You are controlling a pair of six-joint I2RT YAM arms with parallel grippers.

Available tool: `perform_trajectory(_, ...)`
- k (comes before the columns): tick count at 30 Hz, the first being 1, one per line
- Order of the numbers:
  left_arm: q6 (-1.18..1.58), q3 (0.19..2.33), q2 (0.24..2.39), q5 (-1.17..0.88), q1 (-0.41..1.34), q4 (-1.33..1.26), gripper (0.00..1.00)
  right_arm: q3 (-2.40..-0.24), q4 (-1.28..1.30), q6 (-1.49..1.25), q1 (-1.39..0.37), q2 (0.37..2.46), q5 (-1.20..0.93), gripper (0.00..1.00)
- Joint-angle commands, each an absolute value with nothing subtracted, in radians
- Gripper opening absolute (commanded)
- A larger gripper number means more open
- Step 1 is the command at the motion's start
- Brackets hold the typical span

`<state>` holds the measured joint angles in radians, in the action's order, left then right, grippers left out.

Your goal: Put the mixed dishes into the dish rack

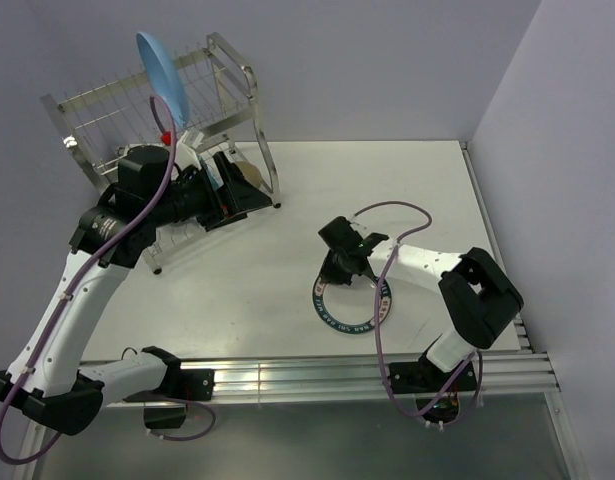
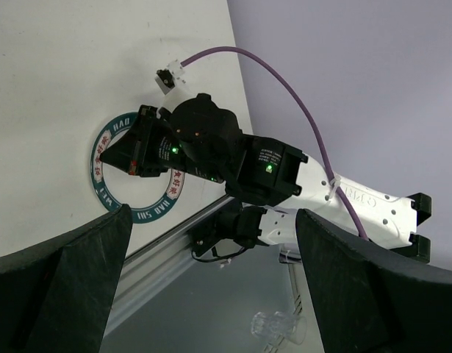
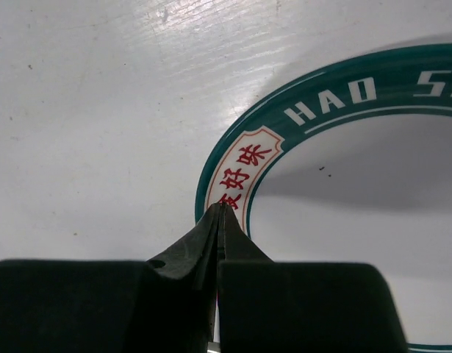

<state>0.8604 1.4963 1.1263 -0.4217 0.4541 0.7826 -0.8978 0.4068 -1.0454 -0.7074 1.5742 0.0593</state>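
The dish rack [image 1: 222, 65] stands at the far left, and a light-blue plate [image 1: 162, 72] sits on edge in its upper tier. My left gripper [image 1: 237, 195] hovers well above the level of the rack's lower shelf; its fingers [image 2: 71, 287] are spread wide with nothing between them. A tan dish [image 1: 250, 172] shows on that shelf, half hidden by the arm. The white plate with dark lettered rim [image 1: 332, 318] [image 3: 240, 165] [image 2: 108, 143] lies flat at the table's middle front. My right gripper [image 1: 345, 264] [image 3: 222, 211] is shut, its tips together over the plate's left rim, holding nothing.
The aluminium rail [image 1: 287, 378] runs along the table's near edge. Walls close in at the back and at the right. A clear glass [image 2: 278, 323] lies below the table level, in front of the rail.
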Motion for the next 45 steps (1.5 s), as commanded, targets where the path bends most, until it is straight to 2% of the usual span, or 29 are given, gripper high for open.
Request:
perform_trajectory(1, 0.870, 1.511, 1.135, -0.439, 0.468, 0.744, 0.99, -0.914, 0.387, -1.002, -0.703, 1.592, 0.045, 0.00)
perform_trajectory(4, 0.861, 1.509, 1.150, -0.448, 0.479, 0.736, 0.99, -0.896, 0.371, -0.956, -0.710, 1.530, 0.046, 0.00)
perform_trajectory(7, 0.844, 1.483, 1.180, -0.491, 0.495, 0.729, 0.99, -0.881, 0.414, -0.925, -0.710, 1.403, 0.136, 0.00)
perform_trajectory(10, 0.793, 1.453, 1.244, -0.531, 0.544, 0.753, 0.99, -0.855, 0.495, -0.936, -0.674, 1.271, 0.199, 0.38)
perform_trajectory(11, 0.776, 1.437, 1.287, -0.540, 0.579, 0.759, 0.99, -0.823, 0.511, -0.945, -0.622, 1.238, 0.195, 0.56)
perform_trajectory(13, 0.730, 1.419, 1.331, -0.531, 0.618, 0.770, 0.99, -0.778, 0.549, -0.971, -0.557, 1.136, 0.152, 0.71)
perform_trajectory(14, 0.715, 1.392, 1.379, -0.528, 0.652, 0.770, 0.99, -0.741, 0.566, -0.982, -0.504, 1.103, 0.147, 0.96)
perform_trajectory(15, 0.684, 1.376, 1.406, -0.526, 0.666, 0.769, 0.99, -0.726, 0.586, -0.989, -0.482, 1.068, 0.144, 1.00)
perform_trajectory(21, 0.601, 1.266, 1.601, -0.500, 0.719, 0.683, 0.99, -0.666, 0.730, -1.081, -0.442, 0.872, 0.173, 1.00)
perform_trajectory(32, 0.494, 1.367, 1.954, -0.506, 0.795, 0.607, 0.94, -0.678, 0.816, -1.103, -0.402, 0.664, 0.256, 1.00)
perform_trajectory(35, 0.495, 1.393, 2.011, -0.506, 0.801, 0.588, 0.88, -0.675, 0.822, -1.098, -0.388, 0.615, 0.270, 0.99)
perform_trajectory(40, 0.521, 1.355, 2.055, -0.534, 0.802, 0.438, 0.76, -0.676, 0.827, -1.085, -0.373, 0.575, 0.276, 0.99)
perform_trajectory(41, 0.526, 1.350, 2.066, -0.541, 0.804, 0.416, 0.70, -0.680, 0.827, -1.081, -0.368, 0.574, 0.276, 0.99)
perform_trajectory(42, 0.532, 1.344, 2.077, -0.560, 0.802, 0.394, 0.58, -0.683, 0.828, -1.071, -0.367, 0.577, 0.276, 0.99)
perform_trajectory(44, 0.548, 1.318, 2.105, -0.569, 0.802, 0.324, 0.47, -0.693, 0.828, -1.060, -0.365, 0.583, 0.279, 0.98)
perform_trajectory(45, 0.549, 1.315, 2.115, -0.574, 0.802, 0.312, 0.36, -0.696, 0.827, -1.051, -0.362, 0.592, 0.279, 0.99)
